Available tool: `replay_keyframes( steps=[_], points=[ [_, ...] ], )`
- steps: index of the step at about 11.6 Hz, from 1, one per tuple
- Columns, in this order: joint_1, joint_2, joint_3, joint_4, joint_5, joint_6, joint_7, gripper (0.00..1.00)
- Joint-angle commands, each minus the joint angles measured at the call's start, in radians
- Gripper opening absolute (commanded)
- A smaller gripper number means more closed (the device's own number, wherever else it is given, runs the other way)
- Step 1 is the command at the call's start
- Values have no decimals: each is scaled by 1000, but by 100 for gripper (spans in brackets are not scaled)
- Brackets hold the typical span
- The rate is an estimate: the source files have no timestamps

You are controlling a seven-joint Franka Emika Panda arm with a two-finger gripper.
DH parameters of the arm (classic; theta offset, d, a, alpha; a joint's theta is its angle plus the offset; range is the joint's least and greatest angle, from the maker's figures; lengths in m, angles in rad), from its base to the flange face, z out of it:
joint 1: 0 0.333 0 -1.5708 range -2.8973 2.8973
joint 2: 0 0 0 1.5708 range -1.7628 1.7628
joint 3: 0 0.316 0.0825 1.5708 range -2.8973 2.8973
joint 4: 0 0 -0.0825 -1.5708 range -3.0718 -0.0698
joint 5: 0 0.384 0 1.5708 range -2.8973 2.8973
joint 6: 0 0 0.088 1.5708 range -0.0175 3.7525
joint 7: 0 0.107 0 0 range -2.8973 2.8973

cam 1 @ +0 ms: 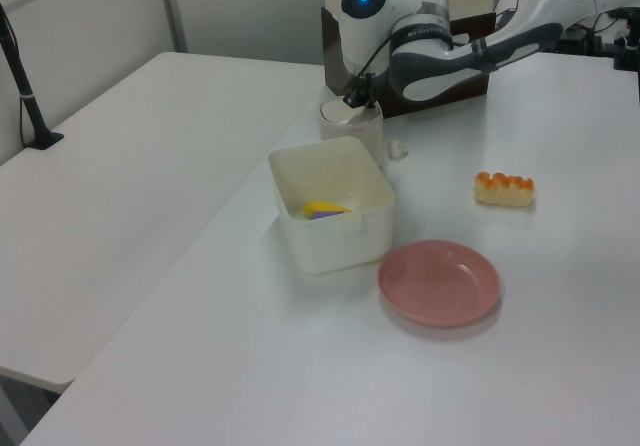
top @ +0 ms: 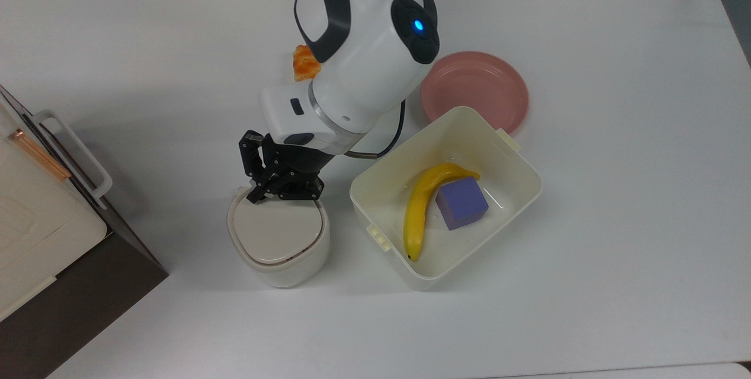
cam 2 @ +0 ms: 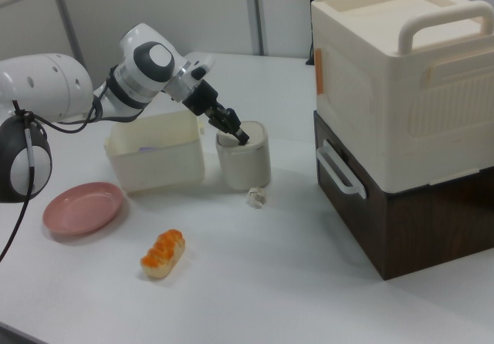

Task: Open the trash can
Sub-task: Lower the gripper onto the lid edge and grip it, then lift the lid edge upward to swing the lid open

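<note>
Evidently found the trash can [top: 278,238] standing upright on the desk [top: 616,220], just beside the cream tub [top: 516,162] and on the top view's left of it, with the lid lying flat and closed. Saw the claw [top: 258,194] angled down onto the lid's far edge, at the corner toward the top view's upper left, the tip touching or all but touching the rim. Judged the fingers pressed together, pinching nothing, from the single narrow point seen in the right view at [cam 2: 241,135]. Took that as a poking posture rather than a gripping one: shut into one stiff tip, suited to pushing a release at the lid's edge and not to lifting the lid by its rim. Could not make out the button itself under the tip. Reckoned the task not yet done, since the lid showed no gap.

Noted the banana [top: 419,203] and purple block [top: 462,203] resting inside the tub, the pink plate [top: 475,88] just behind it, and the bread roll [cam 2: 163,253] well apart, none in the arm's way.
</note>
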Motion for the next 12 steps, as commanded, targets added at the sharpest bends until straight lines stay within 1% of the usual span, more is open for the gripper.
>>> replay_keyframes(
  steps=[1,3,4,5,7,9,10,12],
  points=[
    [23,4,-9,-53,-47,11,81,0],
    [16,-7,-7,-28,-40,11,75,0],
    [6,-17,-7,2,-2,9,58,0],
    [-7,-34,-7,16,81,6,16,0],
    [-53,-102,-7,16,237,4,-78,0],
    [-105,-163,-7,13,400,-2,-214,0],
    [-122,-188,-9,13,466,-8,-279,0],
    [-158,-209,-12,15,555,-49,-351,0]
  ],
)
